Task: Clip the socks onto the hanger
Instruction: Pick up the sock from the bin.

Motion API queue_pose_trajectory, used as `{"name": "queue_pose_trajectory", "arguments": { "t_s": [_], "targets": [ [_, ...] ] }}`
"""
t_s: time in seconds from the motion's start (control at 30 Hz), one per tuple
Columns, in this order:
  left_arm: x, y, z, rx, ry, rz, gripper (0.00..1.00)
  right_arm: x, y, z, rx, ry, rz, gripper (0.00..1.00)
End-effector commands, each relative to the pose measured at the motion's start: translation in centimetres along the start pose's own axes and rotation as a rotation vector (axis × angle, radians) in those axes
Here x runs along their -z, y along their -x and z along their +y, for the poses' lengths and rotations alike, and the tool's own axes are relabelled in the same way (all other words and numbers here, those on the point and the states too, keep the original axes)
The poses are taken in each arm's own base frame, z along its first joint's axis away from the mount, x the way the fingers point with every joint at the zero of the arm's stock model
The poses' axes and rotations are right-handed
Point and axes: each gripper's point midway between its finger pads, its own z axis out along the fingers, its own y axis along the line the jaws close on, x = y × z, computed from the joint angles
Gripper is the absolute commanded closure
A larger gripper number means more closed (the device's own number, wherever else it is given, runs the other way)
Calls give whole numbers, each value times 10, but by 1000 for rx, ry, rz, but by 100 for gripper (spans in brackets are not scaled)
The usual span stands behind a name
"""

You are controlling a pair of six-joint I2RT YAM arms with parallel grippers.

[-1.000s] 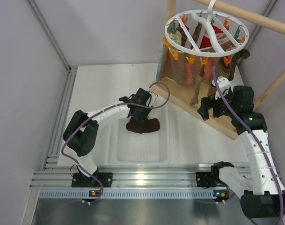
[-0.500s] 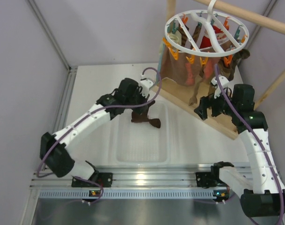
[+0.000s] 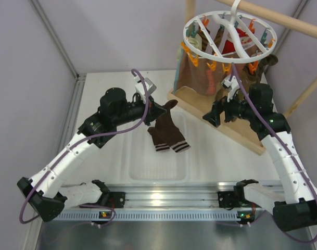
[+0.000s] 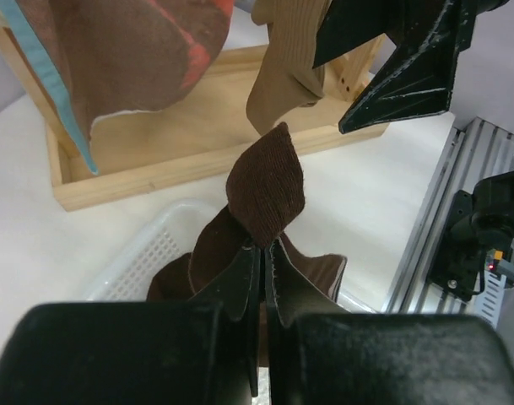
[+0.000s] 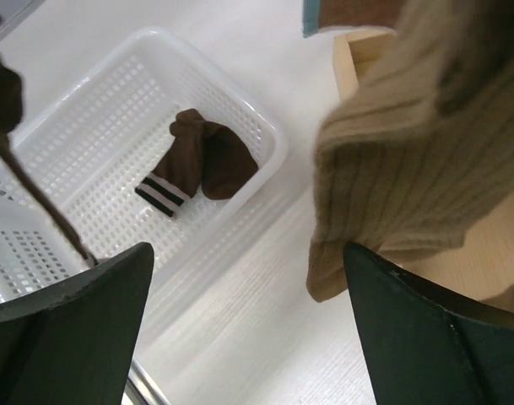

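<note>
Top external view: we pinch one dark brown striped fabric sock [image 3: 166,130] in our closed left gripper [image 3: 161,108], its length dangling down; the round white plastic hanger [image 3: 230,32] lies far-right, beside our wide-open, empty right gripper [image 3: 215,112].

- Top external: high above the near edge, looking down over the whole counter [image 3: 106,80].
- Left wrist: close behind its tool [image 4: 263,246], facing the wooden stand [image 4: 197,143].
- Right wrist: looks steeply down; the white basket [image 5: 96,118] shows in all three views.

Socks [image 3: 166,133] dark brown, pale stripes; hanger [image 3: 189,36] white; pegs [image 3: 212,66] orange, teal.
</note>
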Motion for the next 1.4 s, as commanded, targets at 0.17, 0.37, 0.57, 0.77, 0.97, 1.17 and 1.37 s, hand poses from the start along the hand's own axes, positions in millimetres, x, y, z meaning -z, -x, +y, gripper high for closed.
{"name": "queue_pose_trajectory", "arguments": {
  "t_s": [0.17,0.37,0.57,0.77,0.97,1.17,1.37],
  "targets": [
    [-3,34,-28,107,-134,-98,100,-8,16,90,186,341,-167,7],
    [0,41,-42,98,-212,-106,100,-36,0,104,318,336,-201,4],
    [3,59,-48,116,-240,-135,100,-60,-5,98,375,331,-205,6],
    [2,75,-44,138,-223,-166,100,-62,-26,133,378,473,-152,17],
    [1,83,-39,138,-205,-189,100,-63,-44,158,382,531,-128,37],
    [-1,81,-38,142,-206,-183,100,-70,-25,158,368,511,-156,71],
    [-3,83,-23,173,-136,-194,100,-71,-15,153,286,459,-158,100]
  ]
}}
